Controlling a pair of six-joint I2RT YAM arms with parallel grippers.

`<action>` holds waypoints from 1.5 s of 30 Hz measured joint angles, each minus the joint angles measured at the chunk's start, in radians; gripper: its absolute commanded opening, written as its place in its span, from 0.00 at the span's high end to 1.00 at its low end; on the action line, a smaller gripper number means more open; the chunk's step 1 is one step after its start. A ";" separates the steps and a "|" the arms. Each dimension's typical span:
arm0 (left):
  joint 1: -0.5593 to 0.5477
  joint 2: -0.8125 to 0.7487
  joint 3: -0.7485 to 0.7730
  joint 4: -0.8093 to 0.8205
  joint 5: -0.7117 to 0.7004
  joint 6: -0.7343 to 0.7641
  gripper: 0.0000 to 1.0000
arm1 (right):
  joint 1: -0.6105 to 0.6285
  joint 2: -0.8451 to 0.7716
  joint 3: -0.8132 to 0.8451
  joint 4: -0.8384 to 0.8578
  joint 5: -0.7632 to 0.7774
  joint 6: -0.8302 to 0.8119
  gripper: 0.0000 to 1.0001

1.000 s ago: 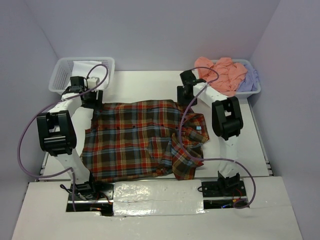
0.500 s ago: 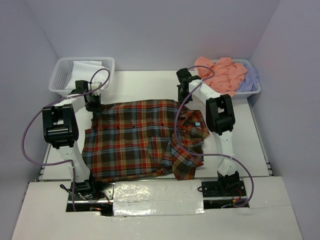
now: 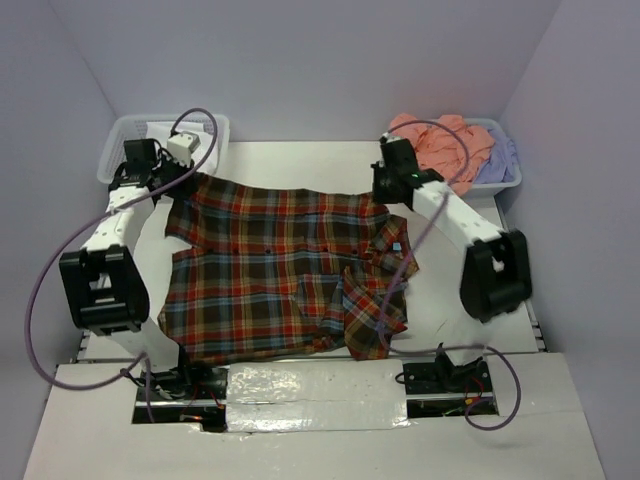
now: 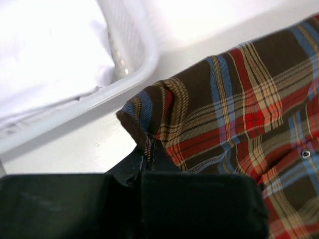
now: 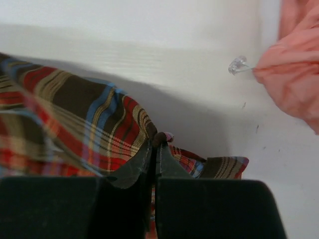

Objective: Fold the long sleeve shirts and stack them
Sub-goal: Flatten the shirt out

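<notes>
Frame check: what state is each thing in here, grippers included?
Red-and-brown plaid button-up shirt: spread open, unfolded, right side rumpled, far corners pinched.
Left gripper: shut on its far-left corner.
Right gripper: shut on its far-right corner.
Salmon-pink shirt: crumpled in the right white lattice basket.
Lavender shirt: crumpled beside it, same basket.
Left white lattice basket: holds white cloth.

Built of white links with boxy black joint housings. Trails a purple cable from behind each hand to black base plates. Carries a small white block just behind the left gripper. Ends in matte black, blocky fingers, right gripper alike.
</notes>
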 measured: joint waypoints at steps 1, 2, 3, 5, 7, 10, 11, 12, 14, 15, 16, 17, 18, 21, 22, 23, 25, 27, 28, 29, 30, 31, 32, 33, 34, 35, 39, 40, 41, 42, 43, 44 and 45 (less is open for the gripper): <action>0.001 -0.039 -0.003 -0.008 0.016 0.034 1.00 | 0.000 -0.086 -0.050 0.037 -0.013 0.001 1.00; 0.002 -0.070 -0.009 -0.019 0.030 0.060 1.00 | 0.000 -0.159 -0.093 0.069 -0.023 0.002 1.00; 0.003 -0.098 -0.016 -0.037 0.047 0.088 0.99 | 0.002 -0.231 -0.138 0.106 -0.037 0.005 1.00; 0.012 -0.156 -0.056 -0.069 0.084 0.156 0.99 | 0.006 -0.349 -0.233 0.172 -0.059 0.013 1.00; 0.026 -0.208 -0.123 -0.111 0.114 0.231 0.98 | 0.021 -0.431 -0.334 0.213 -0.080 0.021 1.00; 0.052 -0.280 -0.245 -0.247 0.151 0.388 0.88 | 0.070 -0.520 -0.504 0.228 -0.098 0.032 1.00; 0.059 -0.303 -0.284 -0.290 0.155 0.451 0.84 | 0.092 -0.554 -0.566 0.230 -0.100 0.035 1.00; 0.065 -0.331 -0.328 -0.341 0.159 0.532 0.75 | 0.113 -0.589 -0.628 0.217 -0.103 0.039 1.00; 0.067 -0.384 -0.404 -0.437 0.159 0.674 0.69 | 0.159 -0.665 -0.731 0.192 -0.107 0.056 1.00; 0.067 -0.408 -0.438 -0.483 0.154 0.736 0.62 | 0.185 -0.701 -0.772 0.180 -0.106 0.070 1.00; 0.066 -0.428 -0.468 -0.510 0.146 0.800 0.59 | 0.205 -0.726 -0.799 0.166 -0.105 0.085 0.96; 0.066 -0.445 -0.498 -0.527 0.137 0.854 0.58 | 0.228 -0.742 -0.818 0.151 -0.104 0.108 0.93; 0.067 -0.460 -0.528 -0.541 0.118 0.905 0.53 | 0.250 -0.747 -0.829 0.134 -0.099 0.132 0.88; 0.067 -0.505 -0.613 -0.546 0.040 1.041 0.36 | 0.298 -0.722 -0.833 0.078 -0.089 0.201 0.48; 0.067 -0.526 -0.642 -0.545 0.009 1.083 0.33 | 0.307 -0.710 -0.833 0.058 -0.090 0.217 0.42; 0.067 -0.546 -0.661 -0.547 -0.012 1.115 0.28 | 0.312 -0.700 -0.832 0.032 -0.089 0.230 0.34; 0.067 -0.590 -0.681 -0.560 -0.047 1.165 0.23 | 0.314 -0.696 -0.832 -0.021 -0.084 0.248 0.27; 0.067 -0.619 -0.660 -0.580 -0.053 1.164 0.23 | 0.314 -0.734 -0.832 -0.063 -0.083 0.253 0.25; 0.067 -0.625 -0.632 -0.589 -0.049 1.153 0.24 | 0.314 -0.776 -0.832 -0.074 -0.085 0.254 0.22; 0.067 -0.627 -0.598 -0.587 -0.040 1.129 0.24 | 0.314 -0.830 -0.832 -0.080 -0.091 0.254 0.22; 0.067 -0.627 -0.557 -0.582 -0.028 1.083 0.23 | 0.314 -0.888 -0.829 -0.082 -0.092 0.252 0.27; 0.067 -0.626 -0.521 -0.570 -0.015 1.044 0.22 | 0.314 -0.950 -0.820 -0.080 -0.093 0.249 0.35; 0.068 -0.626 -0.480 -0.542 0.011 0.985 0.20 | 0.314 -1.006 -0.807 -0.068 -0.090 0.246 0.47; 0.068 -0.626 -0.452 -0.509 0.037 0.919 0.20 | 0.314 -1.043 -0.792 -0.054 -0.085 0.241 0.70; 0.068 -0.626 -0.433 -0.473 0.064 0.849 0.20 | 0.314 -1.065 -0.778 -0.039 -0.077 0.237 0.78; 0.068 -0.624 -0.422 -0.432 0.098 0.771 0.18 | 0.311 -1.076 -0.757 -0.017 -0.068 0.239 0.81; 0.064 -0.595 -0.445 -0.333 0.151 0.550 0.13 | 0.270 -0.920 -0.656 0.048 -0.073 0.230 0.39; 0.062 -0.572 -0.455 -0.322 0.150 0.505 0.13 | 0.256 -0.851 -0.624 0.061 -0.089 0.228 0.34; 0.061 -0.544 -0.459 -0.321 0.146 0.477 0.12 | 0.243 -0.788 -0.591 0.071 -0.105 0.223 0.31; 0.060 -0.511 -0.459 -0.325 0.143 0.453 0.12 | 0.230 -0.709 -0.552 0.082 -0.128 0.217 0.28; 0.059 -0.473 -0.459 -0.324 0.137 0.434 0.12 | 0.216 -0.634 -0.517 0.097 -0.152 0.213 0.26; 0.058 -0.433 -0.459 -0.325 0.132 0.422 0.08 | 0.206 -0.583 -0.494 0.118 -0.177 0.211 0.24; 0.058 -0.397 -0.458 -0.329 0.125 0.404 0.07 | 0.188 -0.509 -0.461 0.127 -0.194 0.212 0.24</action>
